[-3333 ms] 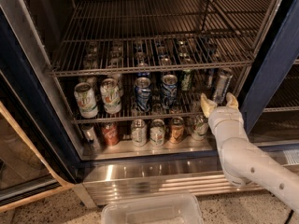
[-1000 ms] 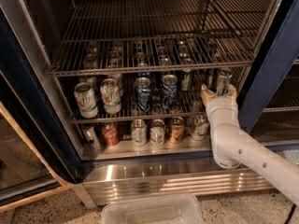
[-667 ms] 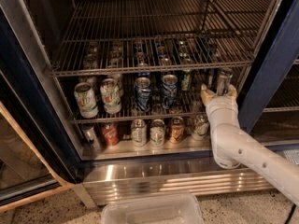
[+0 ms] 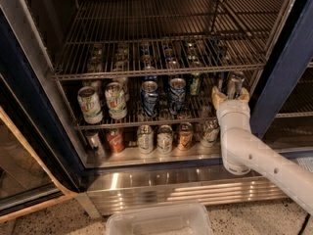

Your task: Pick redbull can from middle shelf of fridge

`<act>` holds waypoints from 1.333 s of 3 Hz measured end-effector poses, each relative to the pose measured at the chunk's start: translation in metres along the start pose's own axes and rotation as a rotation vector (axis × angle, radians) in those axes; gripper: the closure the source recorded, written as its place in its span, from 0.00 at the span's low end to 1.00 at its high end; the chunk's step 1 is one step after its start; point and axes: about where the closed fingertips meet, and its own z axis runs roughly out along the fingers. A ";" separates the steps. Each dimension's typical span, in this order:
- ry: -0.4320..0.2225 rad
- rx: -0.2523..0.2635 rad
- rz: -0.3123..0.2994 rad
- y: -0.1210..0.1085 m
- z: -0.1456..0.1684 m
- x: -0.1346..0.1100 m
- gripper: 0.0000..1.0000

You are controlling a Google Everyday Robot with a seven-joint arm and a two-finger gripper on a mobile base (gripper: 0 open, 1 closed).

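Note:
The fridge (image 4: pixel 29 106) stands open with its wire racks in view. The redbull can (image 4: pixel 235 82), slim and silver-grey, stands upright at the right end of the middle shelf (image 4: pixel 127 125). My gripper (image 4: pixel 230 94) reaches in from the lower right on a white arm (image 4: pixel 244 146). It is open, with one tan fingertip (image 4: pixel 216 95) to the left of the can's lower part and the other to its right. The can still stands on the rack.
White-and-green cans (image 4: pixel 90 104) and wider blue-and-silver cans (image 4: pixel 177 94) share the middle shelf to the left. More cans (image 4: pixel 165 138) stand on the pale floor panel below. The upper rack (image 4: pixel 156 71) hangs close above. A clear plastic bin (image 4: pixel 159 220) sits on the floor in front.
Since the oldest frame my gripper has moved up and in, from below-left of the redbull can to either side of it. In the last second nothing has visibly moved.

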 end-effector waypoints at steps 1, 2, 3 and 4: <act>-0.005 0.014 0.012 -0.002 0.002 0.000 0.41; -0.010 0.030 0.019 -0.004 0.007 0.001 0.40; -0.014 0.047 0.024 -0.006 0.012 0.001 0.40; -0.017 0.060 0.033 -0.007 0.017 0.001 0.40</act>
